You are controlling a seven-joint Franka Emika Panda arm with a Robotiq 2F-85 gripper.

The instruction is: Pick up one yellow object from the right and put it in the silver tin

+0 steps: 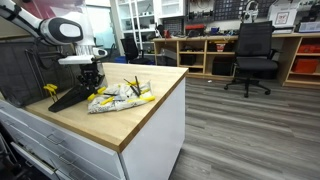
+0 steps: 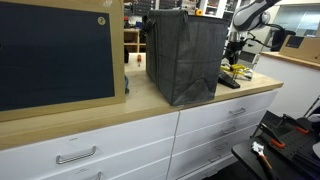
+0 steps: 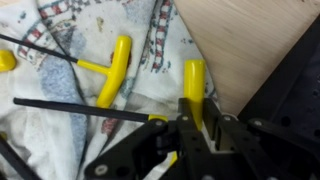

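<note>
Gripper (image 3: 197,122) clenched on a yellow tool (image 3: 193,82) over the cloth (image 3: 60,130) — a second yellow tool (image 3: 114,70) lies just beside. Arm (image 1: 62,30) bends down, wrist vertical, near the dark rack (image 2: 185,55) — its contents hidden.

T-handle tools (image 3: 112,72) lie on a cloth (image 3: 40,140) on the counter (image 1: 140,118), beside the rack (image 2: 185,55).

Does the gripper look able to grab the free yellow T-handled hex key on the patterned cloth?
Probably not yet: the free yellow T-handled hex key lies uncovered, but the gripper seems shut on another yellow handle.
</note>
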